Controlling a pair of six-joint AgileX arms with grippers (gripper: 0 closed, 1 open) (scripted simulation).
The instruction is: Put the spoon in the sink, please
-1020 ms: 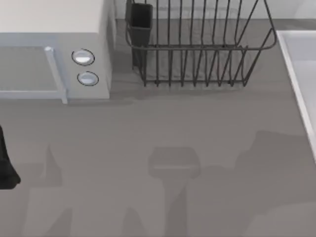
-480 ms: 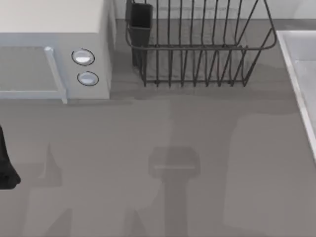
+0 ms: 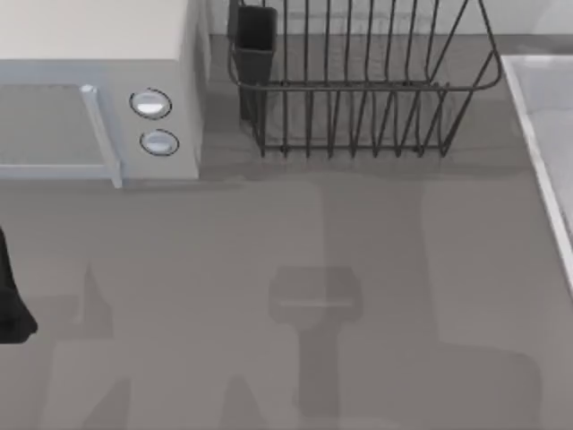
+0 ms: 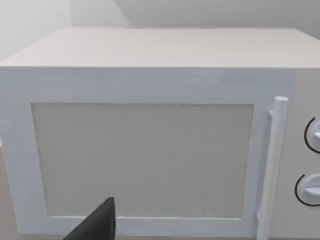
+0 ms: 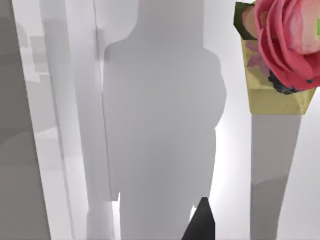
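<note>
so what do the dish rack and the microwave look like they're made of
The dish rack looks like thin dark metal wire with a matte coating: slim bars, open gaps. The microwave looks like smooth white painted metal or plastic, with glossy round knobs; which one is unclear.

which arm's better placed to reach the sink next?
Right, likely. The sink sits at the table's right edge, on that arm's side. The left gripper faces the microwave door at the far left, with the whole table between it and the sink.

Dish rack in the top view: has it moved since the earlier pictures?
No. The dish rack stays put beside the microwave, its position against the two knobs unchanged.
</note>
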